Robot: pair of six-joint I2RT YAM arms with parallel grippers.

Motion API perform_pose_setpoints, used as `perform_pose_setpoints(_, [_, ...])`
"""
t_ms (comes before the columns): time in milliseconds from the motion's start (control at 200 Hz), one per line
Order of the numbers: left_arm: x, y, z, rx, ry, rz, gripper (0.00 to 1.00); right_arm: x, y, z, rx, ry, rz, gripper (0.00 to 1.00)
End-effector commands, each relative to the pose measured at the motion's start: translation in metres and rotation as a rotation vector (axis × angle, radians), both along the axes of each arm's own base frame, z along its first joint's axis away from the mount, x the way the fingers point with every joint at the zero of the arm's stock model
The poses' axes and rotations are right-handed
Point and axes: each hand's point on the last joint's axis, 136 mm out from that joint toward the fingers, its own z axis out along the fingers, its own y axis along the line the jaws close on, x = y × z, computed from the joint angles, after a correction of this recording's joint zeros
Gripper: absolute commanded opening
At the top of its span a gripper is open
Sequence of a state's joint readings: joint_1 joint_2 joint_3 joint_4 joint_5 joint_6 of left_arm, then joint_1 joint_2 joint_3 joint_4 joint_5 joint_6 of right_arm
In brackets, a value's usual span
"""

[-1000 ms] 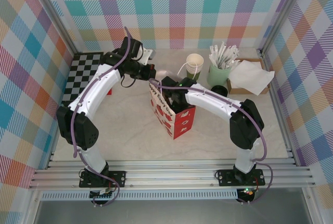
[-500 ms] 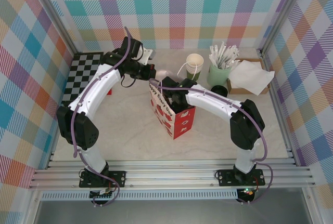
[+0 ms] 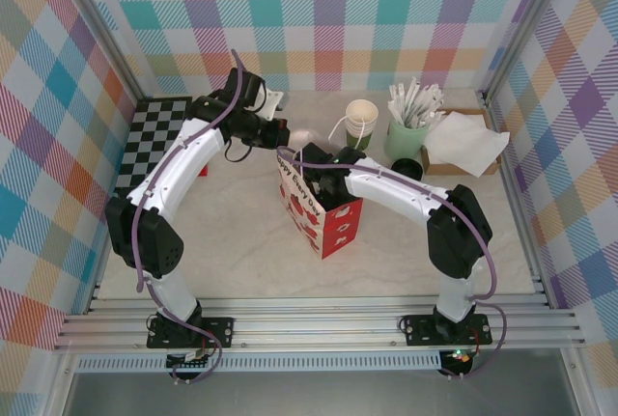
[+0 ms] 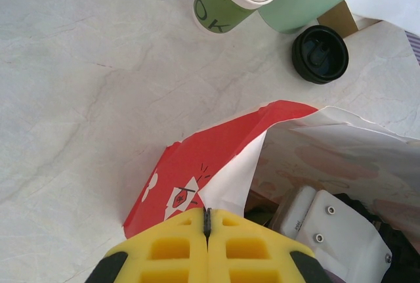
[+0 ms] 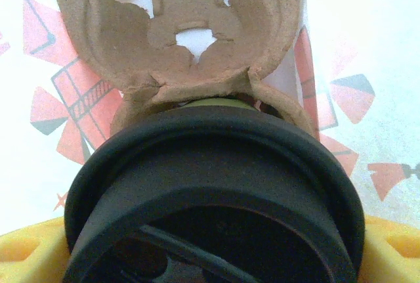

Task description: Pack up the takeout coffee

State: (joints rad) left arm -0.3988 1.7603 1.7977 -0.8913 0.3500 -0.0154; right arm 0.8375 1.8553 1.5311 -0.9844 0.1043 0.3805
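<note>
Top external view against the frame 1 second back: you get almost no change, both arms stay in place, and a little more of the white rim of the paper bag shows by the left gripper. In your left wrist view that gripper's yellow fingers are pressed together with the bag's far edge pinched in the seam, holding the mouth open. Your right gripper is down inside the bag, jaws spread wide around 1 lidded cup, a yellow finger at each side of its black lid. The cup sits against a cardboard carrier in the bag. A second black lid lies on the table just beside the pale green holder. Your left arm reaches forward with its elbow bent; your right arm arches left, wrist tipped down.
</note>
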Motion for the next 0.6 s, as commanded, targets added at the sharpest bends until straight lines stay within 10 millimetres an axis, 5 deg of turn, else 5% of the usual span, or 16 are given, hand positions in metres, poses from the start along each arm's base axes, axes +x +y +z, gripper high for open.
perform_pose_setpoints(0, [-0.004, -0.001, -0.015, 0.024, 0.060, 0.003, 0.00, -0.020, -0.033, -0.056, -0.184, 0.130, -0.005, 0.39])
perform_pose_setpoints(595, [-0.004, -0.002, -0.015, 0.023, 0.063, 0.003, 0.00, -0.026, -0.041, -0.073, -0.219, 0.151, -0.001, 0.38])
